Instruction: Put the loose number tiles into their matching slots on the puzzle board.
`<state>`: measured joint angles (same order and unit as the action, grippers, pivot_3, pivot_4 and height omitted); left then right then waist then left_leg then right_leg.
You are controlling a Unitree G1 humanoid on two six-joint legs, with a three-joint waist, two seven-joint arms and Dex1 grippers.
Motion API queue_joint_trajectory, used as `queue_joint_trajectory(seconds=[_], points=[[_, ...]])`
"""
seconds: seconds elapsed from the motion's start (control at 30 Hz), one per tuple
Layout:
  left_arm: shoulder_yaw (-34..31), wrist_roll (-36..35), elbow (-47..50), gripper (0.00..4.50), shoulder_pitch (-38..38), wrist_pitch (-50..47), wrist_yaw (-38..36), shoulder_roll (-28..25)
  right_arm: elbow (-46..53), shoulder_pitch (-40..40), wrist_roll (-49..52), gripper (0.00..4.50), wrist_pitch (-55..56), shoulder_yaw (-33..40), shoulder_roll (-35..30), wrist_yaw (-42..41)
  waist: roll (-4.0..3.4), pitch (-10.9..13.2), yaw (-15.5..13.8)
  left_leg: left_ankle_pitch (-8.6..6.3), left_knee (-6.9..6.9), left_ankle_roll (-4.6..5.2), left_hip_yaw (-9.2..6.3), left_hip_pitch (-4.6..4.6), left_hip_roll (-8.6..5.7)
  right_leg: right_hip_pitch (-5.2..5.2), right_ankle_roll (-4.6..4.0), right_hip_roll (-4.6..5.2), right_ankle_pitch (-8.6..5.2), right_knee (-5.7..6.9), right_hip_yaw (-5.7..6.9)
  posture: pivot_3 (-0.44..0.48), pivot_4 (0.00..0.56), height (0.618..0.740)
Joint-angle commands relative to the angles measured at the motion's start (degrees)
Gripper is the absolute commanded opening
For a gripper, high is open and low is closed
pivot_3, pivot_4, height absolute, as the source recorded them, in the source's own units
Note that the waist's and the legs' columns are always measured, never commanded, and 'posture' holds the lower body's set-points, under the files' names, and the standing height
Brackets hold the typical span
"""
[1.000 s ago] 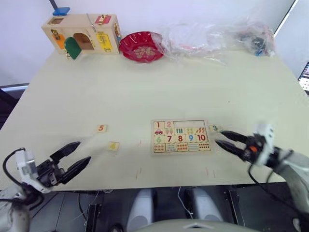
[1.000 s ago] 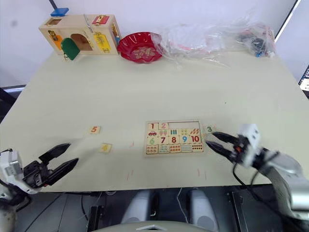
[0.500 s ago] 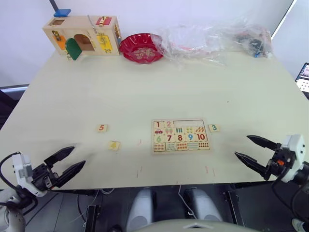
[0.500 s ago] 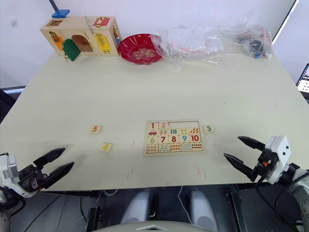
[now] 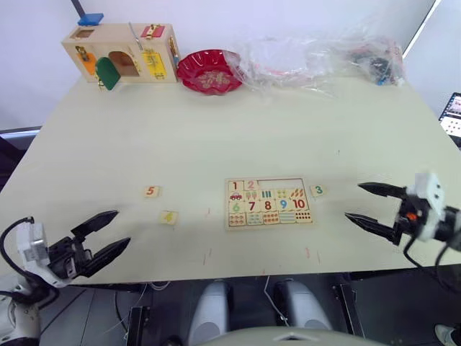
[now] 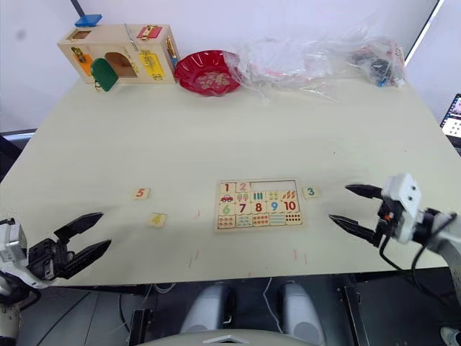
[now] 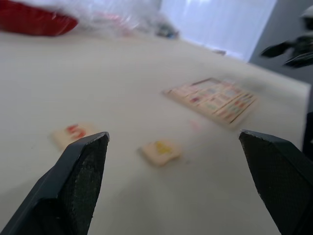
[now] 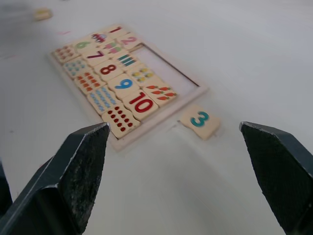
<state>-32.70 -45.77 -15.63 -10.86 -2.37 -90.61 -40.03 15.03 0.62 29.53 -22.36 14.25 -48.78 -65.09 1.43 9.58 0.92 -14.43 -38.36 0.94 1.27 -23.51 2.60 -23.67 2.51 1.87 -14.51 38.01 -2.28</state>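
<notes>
Board: the puzzle board (image 5: 269,202) lies flat near the table's (image 5: 216,130) front edge; tiles 1 and 2 sit in the top row, and the three slots (image 5: 284,184) beside them are bare wood.
Tile 3: the green 3 tile (image 8: 200,120) lies on the table just beside the board's right rim, outside it.
Tiles 5 and 4: the 5 tile (image 5: 150,192) and the yellow 4 tile (image 5: 168,217) lie well to the left of the board, near each other but apart.
Right gripper: the right gripper (image 5: 373,205) hangs to the right of the 3 tile, fingers spread wide, holding nothing.
Left gripper: the left gripper (image 5: 108,233) hovers at the front left corner, fingers apart, empty, short of the 4 tile.
Risk, pickup: the tiles look thin and flat; fingers closing too high would likely skid over the 3 tile or push it against the rim.
Risk, board: a nudge to the rim could shift the board and unseat the tiles already placed.
Risk, order: the bare slots look alike, so the 3 could end up in the wrong one.
</notes>
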Motion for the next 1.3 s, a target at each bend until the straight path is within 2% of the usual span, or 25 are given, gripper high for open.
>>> queue_joint_trajectory(seconds=[0.03, 0.2, 0.4, 0.63, 0.7, 0.97, 1.3], points=[[1.26, -4.94, 3.66, 4.5, -0.72, -0.35, -1.89, -1.55, -5.36, 7.31, -2.46, 4.45, 0.6, -5.41, -2.5, -4.47, -0.01, 0.0, -0.08, 0.0, 0.0, 0.0, -0.01, 0.0, 0.01, 0.0, -0.01, -0.01, 0.0, 0.0, 0.01, 0.0, 0.15, 0.74], [3.45, -7.74, 4.92, 4.5, -1.08, -0.1, -1.89, -2.61, -16.75, 19.69, -9.35, 4.45, 5.01, -15.61, -3.24, -11.28, -0.04, 0.02, -0.13, 0.0, 0.01, 0.0, 0.01, -0.09, -0.02, -0.03, 0.05, -0.01, 0.05, -0.02, 0.07, 0.0, 0.15, 0.74], [4.27, -7.25, 5.93, 4.5, -0.59, -0.74, -1.89, -2.23, -31.53, 32.47, -17.89, 4.45, 10.78, -24.96, -0.41, -16.37, -0.1, 0.06, -0.1, 0.0, 0.0, 0.0, 0.02, -0.14, -0.22, -0.08, 0.19, 0.01, 0.13, -0.02, 0.12, 0.0, 0.15, 0.74], [3.98, -6.62, 7.07, 4.5, -1.62, -1.08, -1.89, -0.92, -47.0, 43.11, -25.02, 4.45, 17.17, -30.53, 4.65, -19.83, -0.14, 0.09, 0.03, 0.0, 0.0, -0.01, 0.03, -0.16, -0.23, -0.12, 0.19, 0.0, 0.14, 0.0, 0.12, 0.0, 0.15, 0.74], [3.87, -6.51, 7.34, 4.5, -1.77, -1.2, -1.89, -0.71, -49.81, 44.53, -26.35, 3.37, 18.75, -31.21, 5.61, -20.27, -0.17, 0.11, -0.12, 0.0, 0.01, -0.01, 0.03, -0.18, -0.23, -0.14, 0.19, 0.0, 0.14, 0.0, 0.13, 0.0, 0.15, 0.74], [3.26, -6.02, 8.57, 4.5, -2.16, -1.7, -1.8, 0.15, -58.74, 48.32, -29.45, 3.37, 25.31, -31.56, 8.16, -21.63, -0.18, 0.11, 0.04, 0.01, -0.03, -0.01, 0.04, -0.15, -0.24, -0.11, 0.19, 0.02, 0.15, 0.04, 0.13, 0.0, 0.15, 0.74], [2.9, -5.88, 9.92, 4.5, -1.83, -2.83, -1.28, 0.44, -61.49, 48.22, -29.91, 3.37, 29.34, -30.65, 9.14, -22.5, -0.18, 0.11, 0.06, 0.01, -0.04, -0.01, 0.03, -0.12, -0.24, -0.07, 0.15, 0.01, 0.18, 0.06, 0.13, 0.0, 0.15, 0.74]])
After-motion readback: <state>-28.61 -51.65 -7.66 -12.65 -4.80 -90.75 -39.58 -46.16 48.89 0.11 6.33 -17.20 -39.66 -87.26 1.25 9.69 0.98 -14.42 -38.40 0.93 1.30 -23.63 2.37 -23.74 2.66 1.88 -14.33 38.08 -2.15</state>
